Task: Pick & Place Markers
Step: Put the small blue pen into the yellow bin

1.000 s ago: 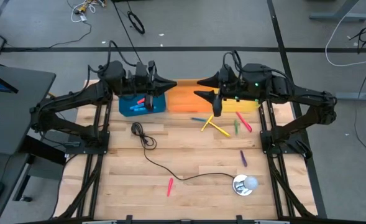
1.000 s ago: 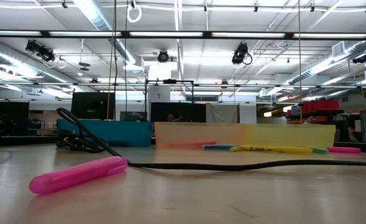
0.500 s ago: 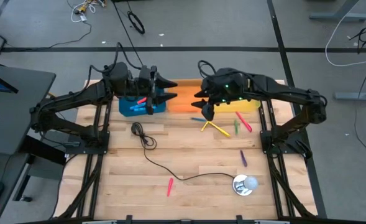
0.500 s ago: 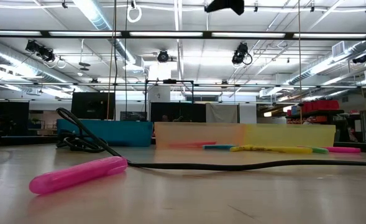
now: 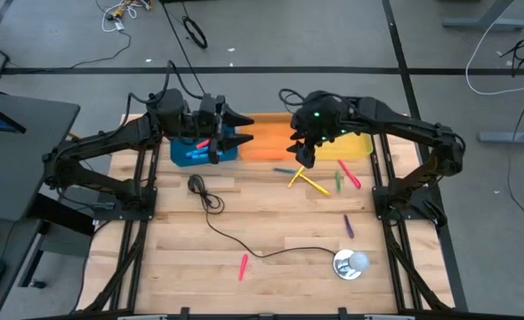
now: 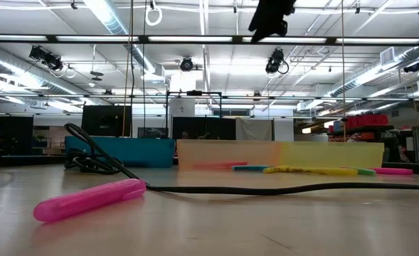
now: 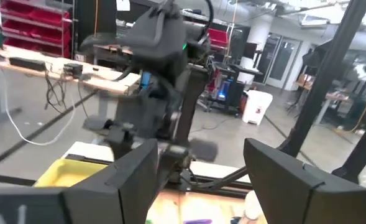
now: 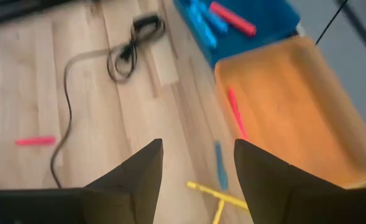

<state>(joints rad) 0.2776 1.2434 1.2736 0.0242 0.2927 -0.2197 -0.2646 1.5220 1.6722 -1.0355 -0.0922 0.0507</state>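
Two arms raised, left gripper [image 5: 230, 135] over blue tray [image 5: 183, 156], right gripper [image 5: 302, 156] angled down

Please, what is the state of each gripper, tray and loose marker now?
left gripper: open, empty, above blue tray edge.
right gripper: open, empty, near orange tray.
blue tray: holds blue and red markers.
orange tray: holds one red marker.
pink marker: lying loose on table.
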